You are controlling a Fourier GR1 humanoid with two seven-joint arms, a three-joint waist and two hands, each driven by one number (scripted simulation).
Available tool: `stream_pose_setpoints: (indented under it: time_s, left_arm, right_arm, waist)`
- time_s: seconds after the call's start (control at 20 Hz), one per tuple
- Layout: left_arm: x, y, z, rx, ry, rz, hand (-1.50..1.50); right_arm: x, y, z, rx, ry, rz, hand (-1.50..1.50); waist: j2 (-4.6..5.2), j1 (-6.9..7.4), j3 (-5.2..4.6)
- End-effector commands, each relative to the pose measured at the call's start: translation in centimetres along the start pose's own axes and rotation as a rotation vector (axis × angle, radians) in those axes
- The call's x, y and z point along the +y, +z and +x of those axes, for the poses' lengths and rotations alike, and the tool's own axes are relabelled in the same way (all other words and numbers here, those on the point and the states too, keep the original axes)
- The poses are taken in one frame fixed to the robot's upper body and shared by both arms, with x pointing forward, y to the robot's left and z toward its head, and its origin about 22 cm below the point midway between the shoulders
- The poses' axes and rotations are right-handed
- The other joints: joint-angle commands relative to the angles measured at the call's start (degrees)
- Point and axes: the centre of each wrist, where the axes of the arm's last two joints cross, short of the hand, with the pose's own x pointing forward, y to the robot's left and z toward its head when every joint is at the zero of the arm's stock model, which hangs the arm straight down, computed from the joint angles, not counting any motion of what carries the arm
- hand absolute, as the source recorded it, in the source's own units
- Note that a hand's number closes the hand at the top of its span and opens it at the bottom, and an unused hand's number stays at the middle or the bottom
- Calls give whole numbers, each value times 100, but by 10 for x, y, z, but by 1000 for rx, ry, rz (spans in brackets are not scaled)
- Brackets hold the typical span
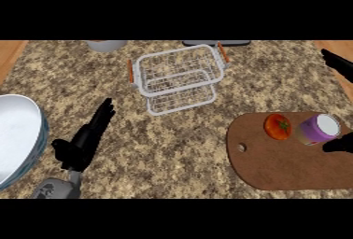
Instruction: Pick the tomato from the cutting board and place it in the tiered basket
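The left hand point(82, 142) showed low at the left over the table point(193, 149), fingers straight. The right hand point(341, 145), mostly cut off by the right edge, was spread open, thumb against a purple cup point(318, 128). Just beside that cup sat the tomato point(277, 126) on the cutting board point(276, 168), well apart from the tiered basket point(179, 77).

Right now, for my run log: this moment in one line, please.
tomato on cutting board | basket empty | left hand open | right hand near cup

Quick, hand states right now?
Left hand: open, fingers straight, holding nothing.
Right hand: open, mostly past the right edge, holding nothing.
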Motion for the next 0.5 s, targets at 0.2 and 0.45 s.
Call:
stream_pose_setpoints:
  time_s: [0.2, 0.45]
  left_arm:
    - [4, -2, -12, -15, 8, 2, 0]
    - [9, -1, -3, 4, 6, -9, 0]
  right_arm:
    - [-9, 21, 57, 149, 330, 251, -150]
    - [10, 47, 65, 195, 352, 269, -150]
  waist:
    - [27, 17, 15]
    - [27, 54, 25]
